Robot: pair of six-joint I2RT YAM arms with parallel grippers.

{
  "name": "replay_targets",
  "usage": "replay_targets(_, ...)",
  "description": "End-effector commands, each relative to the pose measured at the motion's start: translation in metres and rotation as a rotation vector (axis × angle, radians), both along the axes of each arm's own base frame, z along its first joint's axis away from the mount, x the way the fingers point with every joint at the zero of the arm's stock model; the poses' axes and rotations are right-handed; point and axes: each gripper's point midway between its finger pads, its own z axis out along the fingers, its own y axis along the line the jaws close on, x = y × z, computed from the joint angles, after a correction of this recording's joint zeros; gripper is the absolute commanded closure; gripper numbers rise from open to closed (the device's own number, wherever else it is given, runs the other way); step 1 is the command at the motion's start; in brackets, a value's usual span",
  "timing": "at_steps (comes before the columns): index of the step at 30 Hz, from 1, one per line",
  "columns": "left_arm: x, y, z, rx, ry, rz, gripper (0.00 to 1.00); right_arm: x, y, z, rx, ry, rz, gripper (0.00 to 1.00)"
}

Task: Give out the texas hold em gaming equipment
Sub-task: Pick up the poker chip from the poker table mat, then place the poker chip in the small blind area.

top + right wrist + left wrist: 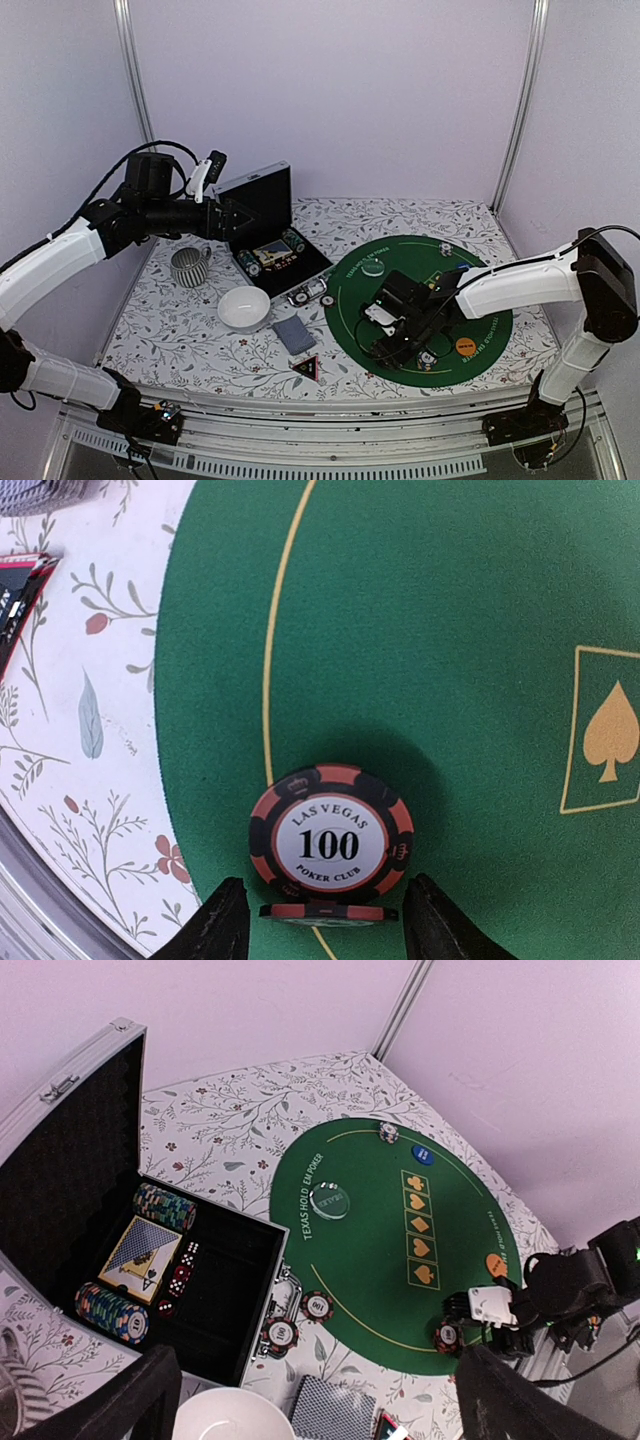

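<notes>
My right gripper (328, 925) hangs low over the near edge of the green poker mat (450, 630). It is closing on a black-and-red poker chip (328, 913), seen edge-on between the fingers. Another "100" chip (331, 842) lies flat on the mat just beyond. My left gripper (320, 1400) is open and empty, high above the open case (215, 1300). Two chips (317, 1306) lie by the case latch. Grey-blue cards (293, 335) and the black triangle (306, 367) lie on the floral cloth. Orange (497, 1264), blue (423, 1154) and white (330, 1201) discs sit on the mat.
The case holds two chip stacks (165, 1205), a card deck (145, 1250) and dice (180, 1270); its lid stands upright. A white bowl (244, 308) and a grey ribbed mug (188, 266) stand left of the mat. One chip (388, 1133) lies at the mat's far edge.
</notes>
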Motion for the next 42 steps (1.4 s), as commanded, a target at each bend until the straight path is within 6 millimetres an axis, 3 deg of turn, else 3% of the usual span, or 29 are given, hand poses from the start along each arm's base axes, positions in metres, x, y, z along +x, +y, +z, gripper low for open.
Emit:
replay_targets(1, -0.001, 0.003, 0.006, -0.007, -0.019, 0.004, 0.02, 0.006, -0.002, -0.003, -0.018, -0.031, -0.007, 0.49)
replay_targets(10, -0.001, 0.004, 0.009, -0.008, -0.025, 0.004, 0.02, 0.002, -0.009, 0.007, -0.032, -0.019, -0.020, 0.68)
replay_targets(16, -0.002, 0.005, 0.012, -0.009, -0.034, 0.005, 0.02, -0.004, -0.009, 0.023, -0.022, -0.002, 0.003, 0.73)
replay_targets(23, -0.003, 0.007, 0.011, 0.015, -0.040, 0.008, 0.02, 0.000, -0.001, 0.065, 0.064, -0.045, 0.054, 0.75)
replay_targets(26, -0.003, 0.009, 0.014, 0.033, -0.049, 0.006, 0.02, 0.027, -0.008, 0.093, 0.118, -0.080, -0.012, 0.75)
replay_targets(29, -0.005, 0.011, 0.019, 0.051, -0.066, 0.004, 0.02, 0.078, -0.034, 0.120, 0.179, -0.122, -0.166, 0.75)
replay_targets(34, -0.009, 0.017, 0.024, 0.088, -0.094, 0.001, 0.02, 0.154, -0.100, 0.139, 0.178, -0.189, -0.392, 0.75)
replay_targets(38, -0.010, 0.022, 0.023, 0.131, -0.105, -0.001, 0.02, 0.195, -0.158, 0.120, 0.116, -0.152, -0.532, 0.75)
replay_targets(42, -0.010, 0.027, 0.017, 0.178, -0.107, -0.004, 0.02, 0.210, -0.217, 0.088, 0.011, -0.079, -0.655, 0.75)
